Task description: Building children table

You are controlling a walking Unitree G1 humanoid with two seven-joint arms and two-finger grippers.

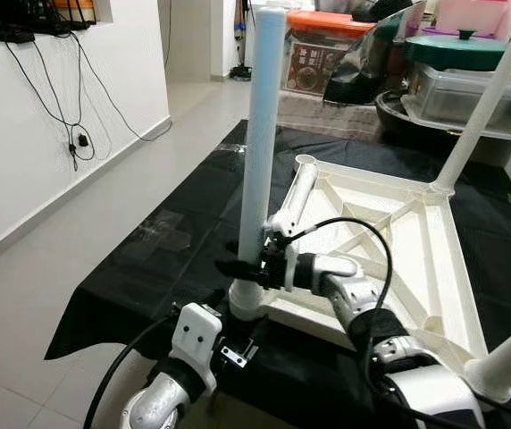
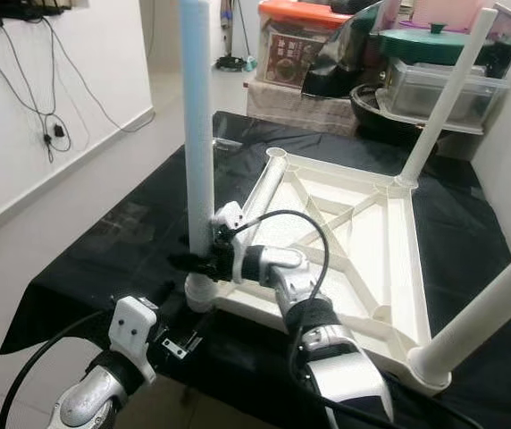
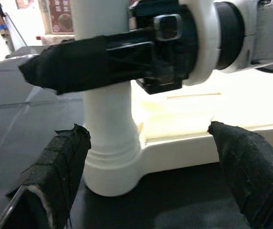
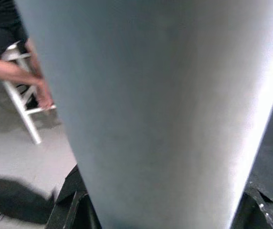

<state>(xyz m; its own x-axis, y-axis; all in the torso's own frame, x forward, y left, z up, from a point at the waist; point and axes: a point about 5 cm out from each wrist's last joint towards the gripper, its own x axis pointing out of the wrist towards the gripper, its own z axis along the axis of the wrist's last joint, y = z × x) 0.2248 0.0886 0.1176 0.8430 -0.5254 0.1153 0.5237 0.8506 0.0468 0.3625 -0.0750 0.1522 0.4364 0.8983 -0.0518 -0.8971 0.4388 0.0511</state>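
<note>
While right gripper clamps the upright table leg (no legible writing), left gripper gapes wide

White wall with dangling cables, pale tiled floor, storage boxes behind.

Head views downward; wrists near leg

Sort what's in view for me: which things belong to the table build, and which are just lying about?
Part of the job:
upside-down white tabletop
pale blue leg standing in the near corner socket
right gripper clamped on that leg
left gripper, open by the socket
loose leg lying on the tabletop

Lying about:
storage boxes
green pot lid
wall cables
</note>
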